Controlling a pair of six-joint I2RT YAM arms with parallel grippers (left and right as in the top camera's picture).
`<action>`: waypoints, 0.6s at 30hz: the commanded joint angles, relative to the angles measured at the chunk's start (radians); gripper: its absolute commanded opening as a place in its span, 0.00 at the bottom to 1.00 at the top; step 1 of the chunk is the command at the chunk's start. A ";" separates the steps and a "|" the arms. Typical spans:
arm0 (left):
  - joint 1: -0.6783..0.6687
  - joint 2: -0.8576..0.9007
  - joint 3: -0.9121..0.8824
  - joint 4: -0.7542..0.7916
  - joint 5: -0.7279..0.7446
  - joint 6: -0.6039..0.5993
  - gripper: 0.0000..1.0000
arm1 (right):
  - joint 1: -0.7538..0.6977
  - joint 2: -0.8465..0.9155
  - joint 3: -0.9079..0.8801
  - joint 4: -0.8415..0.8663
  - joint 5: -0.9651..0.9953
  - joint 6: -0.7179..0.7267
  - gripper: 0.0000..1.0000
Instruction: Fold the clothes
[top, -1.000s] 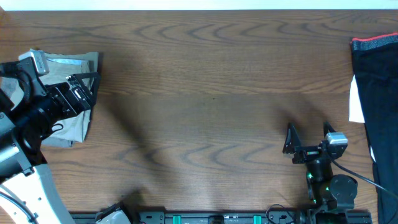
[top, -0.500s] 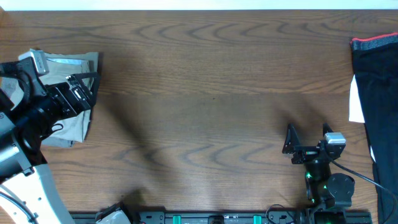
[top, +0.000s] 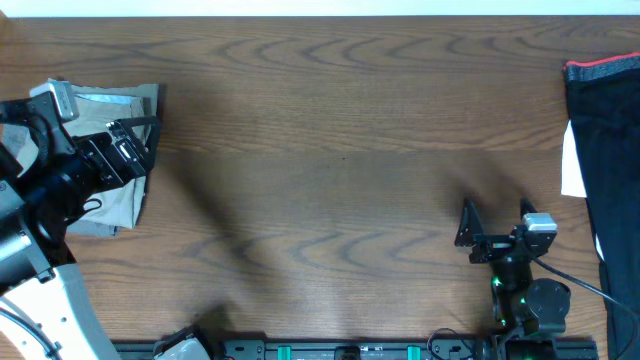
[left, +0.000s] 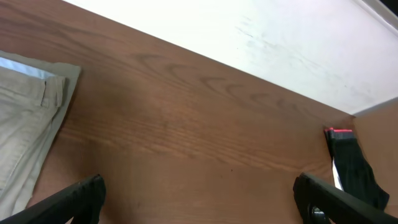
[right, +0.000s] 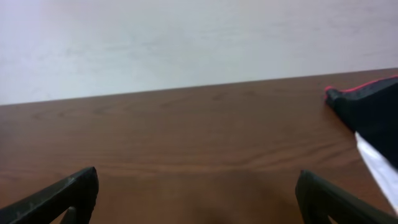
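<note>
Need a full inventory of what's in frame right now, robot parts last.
shorts: one, pale khaki, folded, table's left end, partly under the left arm
dark garment: one, black with a red band, table's right edge, partly out of frame
white patch: one, white, on the dark garment's inner edge
table: one, brown wood grain
left tool: one, black, open, empty, by the shorts
right tool: one, black, open, empty, near edge, right side

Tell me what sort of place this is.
Likely a robotics lab bench rather than a home: a wood-grain table, a robot arm mounted at its edge, and folded khaki clothes lying on it.
</note>
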 joint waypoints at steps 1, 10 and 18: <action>-0.004 0.000 0.005 0.003 0.010 0.017 0.98 | -0.009 -0.007 -0.004 0.027 0.026 -0.031 0.99; -0.004 0.000 0.005 0.003 0.010 0.017 0.98 | -0.009 -0.007 -0.005 0.040 0.026 -0.057 0.99; -0.004 0.000 0.005 0.003 0.010 0.017 0.98 | -0.008 -0.007 -0.004 -0.021 0.023 -0.056 0.99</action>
